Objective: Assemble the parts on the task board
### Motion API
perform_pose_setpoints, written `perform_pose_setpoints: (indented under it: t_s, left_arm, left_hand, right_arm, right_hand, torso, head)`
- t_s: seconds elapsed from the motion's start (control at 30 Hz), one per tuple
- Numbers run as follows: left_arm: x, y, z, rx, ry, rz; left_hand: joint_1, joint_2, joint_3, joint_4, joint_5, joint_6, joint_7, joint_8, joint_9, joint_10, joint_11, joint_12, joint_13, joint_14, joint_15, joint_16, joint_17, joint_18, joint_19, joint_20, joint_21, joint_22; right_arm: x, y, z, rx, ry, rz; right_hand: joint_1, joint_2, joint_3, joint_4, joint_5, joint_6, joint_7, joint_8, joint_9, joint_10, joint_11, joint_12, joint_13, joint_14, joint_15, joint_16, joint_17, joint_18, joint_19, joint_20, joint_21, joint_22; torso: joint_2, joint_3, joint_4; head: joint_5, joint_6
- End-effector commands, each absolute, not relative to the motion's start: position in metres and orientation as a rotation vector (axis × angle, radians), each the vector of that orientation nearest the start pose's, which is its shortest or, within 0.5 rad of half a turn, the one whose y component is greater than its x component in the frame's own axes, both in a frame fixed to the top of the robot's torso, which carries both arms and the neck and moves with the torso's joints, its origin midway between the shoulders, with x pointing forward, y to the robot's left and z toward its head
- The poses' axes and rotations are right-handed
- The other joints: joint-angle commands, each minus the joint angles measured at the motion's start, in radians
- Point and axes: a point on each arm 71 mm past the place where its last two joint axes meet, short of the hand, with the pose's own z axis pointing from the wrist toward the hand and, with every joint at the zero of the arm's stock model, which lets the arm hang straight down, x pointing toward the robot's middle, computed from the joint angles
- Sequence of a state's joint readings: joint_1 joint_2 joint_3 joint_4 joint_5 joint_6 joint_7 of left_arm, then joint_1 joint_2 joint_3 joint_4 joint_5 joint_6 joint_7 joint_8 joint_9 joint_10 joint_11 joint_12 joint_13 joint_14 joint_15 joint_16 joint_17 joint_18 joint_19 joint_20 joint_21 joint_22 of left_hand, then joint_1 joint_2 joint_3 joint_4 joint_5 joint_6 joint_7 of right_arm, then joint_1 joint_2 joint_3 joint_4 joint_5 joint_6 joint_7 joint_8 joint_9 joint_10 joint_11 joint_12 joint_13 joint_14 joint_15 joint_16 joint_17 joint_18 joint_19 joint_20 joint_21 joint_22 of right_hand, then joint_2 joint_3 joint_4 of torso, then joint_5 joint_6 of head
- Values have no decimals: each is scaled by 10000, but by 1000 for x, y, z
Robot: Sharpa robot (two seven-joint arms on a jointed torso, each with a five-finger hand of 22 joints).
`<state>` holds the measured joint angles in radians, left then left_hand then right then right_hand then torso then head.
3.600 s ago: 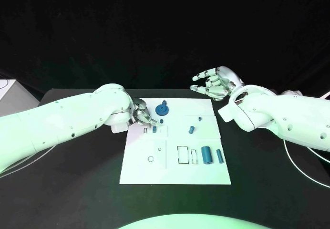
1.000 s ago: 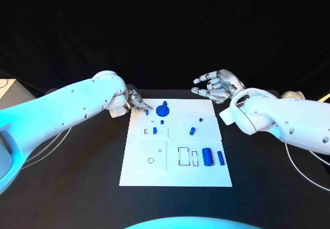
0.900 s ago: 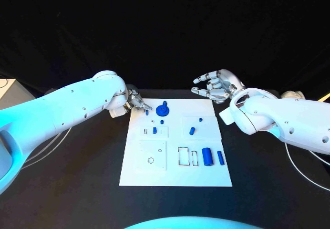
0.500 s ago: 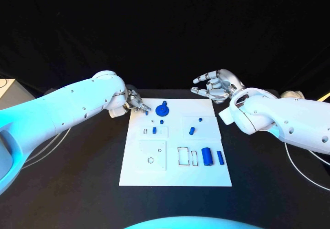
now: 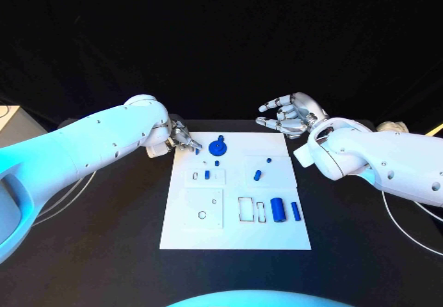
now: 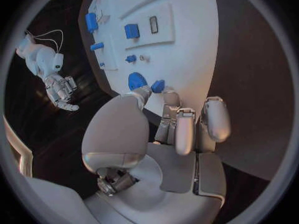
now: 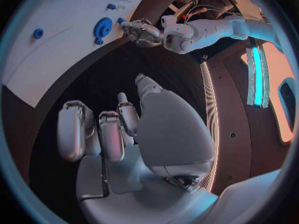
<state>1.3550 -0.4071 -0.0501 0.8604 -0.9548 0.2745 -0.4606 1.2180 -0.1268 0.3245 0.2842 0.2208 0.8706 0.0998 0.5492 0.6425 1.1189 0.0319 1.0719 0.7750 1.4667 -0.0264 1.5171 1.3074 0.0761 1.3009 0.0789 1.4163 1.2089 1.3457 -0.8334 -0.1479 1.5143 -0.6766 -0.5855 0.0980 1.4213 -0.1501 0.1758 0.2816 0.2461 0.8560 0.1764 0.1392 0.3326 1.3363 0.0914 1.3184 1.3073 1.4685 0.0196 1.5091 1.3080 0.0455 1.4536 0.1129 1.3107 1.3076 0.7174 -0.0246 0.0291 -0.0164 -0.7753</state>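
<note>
My left hand reached around a small blue part at the far left corner of the task board, poised just beside the blue gear. My right hand hovered empty, fingers loosely curled, beyond the board's far right corner, out of the way.

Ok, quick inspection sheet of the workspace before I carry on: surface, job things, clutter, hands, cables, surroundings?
Surface: black table, task board lying flat mid-table.
Job's things: blue gear at the board's far edge; two blue cylinders lying near its right edge; small blue parts mid-board.
Clutter: nothing seen.
Hands: left hand at the board's far-left corner, fingertips at a small blue piece; grip unclear. Right hand raised beyond the far-right corner, holding nothing.
Cables: white cable at the table's right.
Surroundings: dark backdrop.
</note>
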Motion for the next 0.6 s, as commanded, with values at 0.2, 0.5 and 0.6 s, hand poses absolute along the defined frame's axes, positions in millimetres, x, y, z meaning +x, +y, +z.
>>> perform_pose_setpoints:
  t_s: [0.2,0.5,0.6]
  left_arm:
    - [596,177,-180,-3434,23144,-4052]
    - [595,176,-181,-3560,23366,-4361]
    - [595,176,-182,-3651,23426,-4471]
  left_hand:
    - [372,198,258,-70,-21,45,-31,-70,-62,7,-78,9,-37,697,-69,53,1745,41,73,-1,47,26]
    - [1330,280,1767,-800,18,-20,-53,-46,-141,-43,-119,-158,-218,711,-111,77,1784,37,69,-49,50,70]
    - [1223,178,2743,-1228,7,-104,14,73,-65,-25,-92,-243,-321,715,-71,86,1798,37,59,-34,53,87]
  right_arm:
    - [504,-213,-144,5025,14801,9960]
    - [504,-213,-144,5029,14825,9957]
    - [504,-213,-144,5032,14826,9953]
  right_hand:
    - [-86,-35,65,15,34,-4,-1,40,-13,-11,-18,-8,165,643,-79,-47,1246,164,-46,11,-35,879]
    - [-86,-35,83,12,43,4,-4,50,-13,11,-22,12,178,648,-82,-45,1258,161,-37,8,-28,884]
    - [-86,-35,83,12,43,4,-4,50,-13,11,-22,12,178,648,-82,-45,1258,161,-37,8,-28,884]
  torso:
    - [-10,3,16]
    - [-7,-5,8]
    - [-2,-3,9]
  head:
    - [9,-18]
    - [38,-23]
    - [39,-20]
